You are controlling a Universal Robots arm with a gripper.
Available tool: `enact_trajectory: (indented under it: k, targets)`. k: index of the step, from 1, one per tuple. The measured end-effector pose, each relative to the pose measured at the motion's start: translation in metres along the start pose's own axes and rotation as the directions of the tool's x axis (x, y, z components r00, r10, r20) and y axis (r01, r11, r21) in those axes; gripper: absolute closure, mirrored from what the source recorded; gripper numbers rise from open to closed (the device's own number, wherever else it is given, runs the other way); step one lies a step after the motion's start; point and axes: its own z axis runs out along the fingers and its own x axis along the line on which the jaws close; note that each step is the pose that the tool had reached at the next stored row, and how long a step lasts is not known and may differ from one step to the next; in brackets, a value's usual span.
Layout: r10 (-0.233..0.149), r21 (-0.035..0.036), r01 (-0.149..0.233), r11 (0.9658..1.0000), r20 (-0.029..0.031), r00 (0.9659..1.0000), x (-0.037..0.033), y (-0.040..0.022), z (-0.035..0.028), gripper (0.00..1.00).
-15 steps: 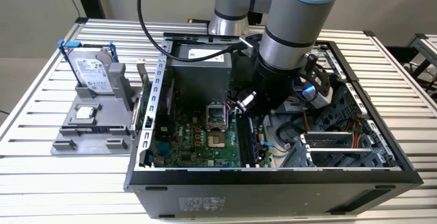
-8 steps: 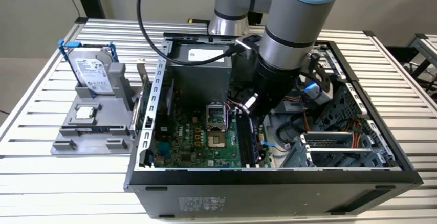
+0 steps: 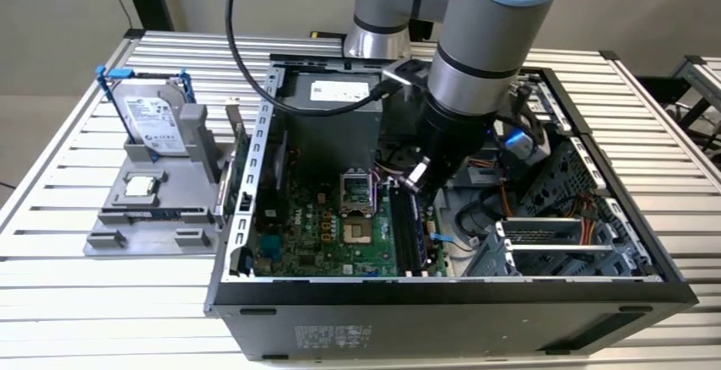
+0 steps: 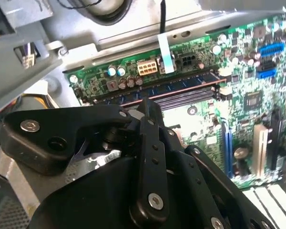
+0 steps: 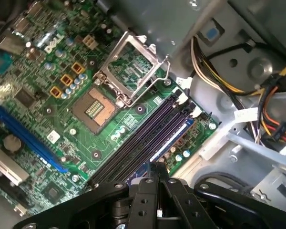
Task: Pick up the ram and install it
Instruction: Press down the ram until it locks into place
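Note:
The ram is a long dark-blue stick with black chips, standing in the outermost memory slot of the green motherboard inside the open computer case. In the first wrist view the ram runs diagonally beside the empty black slots. My gripper reaches down into the case over that slot. Its black fingers are shut together in both wrist views. The tips sit on the ram's top edge, partway along its length, and the gripper hides the part of the stick under it.
A grey holder on the table, at the exterior view's left, carries a silver hard drive with blue clips and a small square CPU chip. The CPU socket is open with its frame raised. Cable bundles and drive bays crowd the case beside the slots.

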Motion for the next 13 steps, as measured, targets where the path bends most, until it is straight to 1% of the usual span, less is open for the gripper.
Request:
enact_trajectory:
  k: [2,3,5,6,9,11,13]
  targets:
    - [-0.032,-0.0025,0.032,0.9995,0.0029,0.9995,0.0000,0.0000,0.0002,1.00]
    - [-0.050,-0.0027,0.050,0.9987,0.0032,0.9987,0.0000,0.0000,0.0002,1.00]
    - [-0.085,-0.0024,0.085,0.9964,0.0031,0.9964,0.0000,0.0000,0.0002,1.00]
    - [-0.102,-0.0023,0.102,0.9947,0.0030,0.9947,-0.0001,0.0000,0.0003,1.00]
    - [-0.157,-0.0017,0.157,0.9876,0.0029,0.9876,-0.0002,0.0001,0.0006,1.00]
    - [-0.185,-0.0013,0.185,0.9827,0.0024,0.9827,0.0000,0.0003,0.0007,1.00]
    - [-0.216,-0.0010,0.216,0.9763,0.0023,0.9763,0.0000,0.0004,0.0011,1.00]
